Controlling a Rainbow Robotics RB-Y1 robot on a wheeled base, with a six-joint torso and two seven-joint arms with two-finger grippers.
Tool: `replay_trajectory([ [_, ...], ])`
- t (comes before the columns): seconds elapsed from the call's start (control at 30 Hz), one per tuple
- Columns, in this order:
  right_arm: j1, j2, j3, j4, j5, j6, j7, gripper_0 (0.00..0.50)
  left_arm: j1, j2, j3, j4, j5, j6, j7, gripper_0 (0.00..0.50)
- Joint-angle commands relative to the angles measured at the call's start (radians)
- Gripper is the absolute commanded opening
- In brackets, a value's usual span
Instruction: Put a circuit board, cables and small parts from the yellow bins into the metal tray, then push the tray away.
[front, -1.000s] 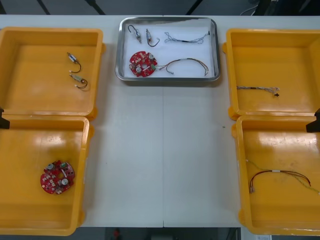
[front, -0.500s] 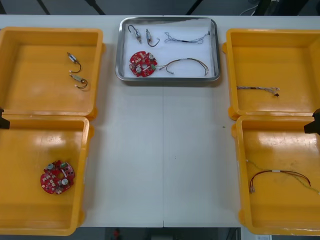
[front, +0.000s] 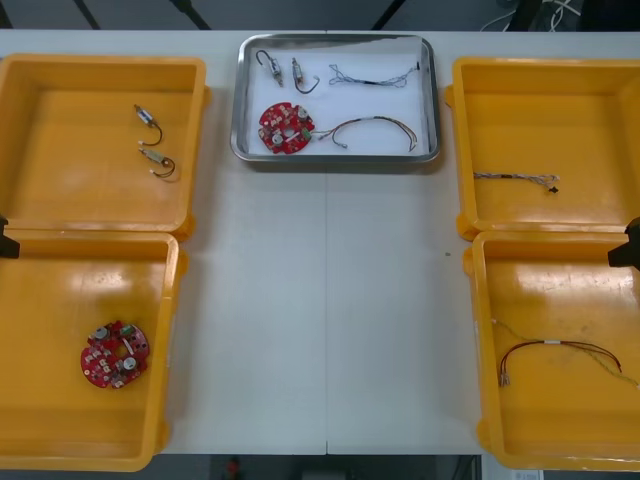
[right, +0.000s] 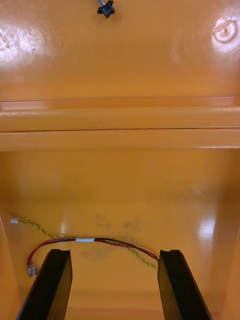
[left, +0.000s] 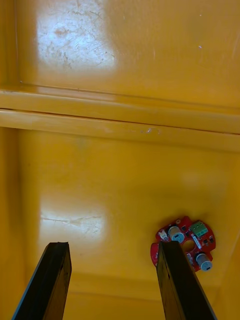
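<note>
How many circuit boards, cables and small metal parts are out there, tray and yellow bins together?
Round red circuit boards: 2
Thin cables: 4
Small metal parts: 4
Total: 10
Left gripper and right gripper hang open over the near yellow bins.

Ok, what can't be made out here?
Front view: small metal parts in tray, too small to identify.
Right wrist view: black plug beyond the open right pincer, cut by the edge.
Left wrist view: circuit board, partly behind a finger of the open left pincer.
</note>
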Motion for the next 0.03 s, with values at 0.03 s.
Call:
replay_trajectory([
  [0.03, 0.006, 0.01, 0.005, -0.005, 0.004, -0.003, 0.046, 0.5, 0.015, 0.024, -0.006, -0.017, -0.01, -0.008, -0.07, 0.5],
])
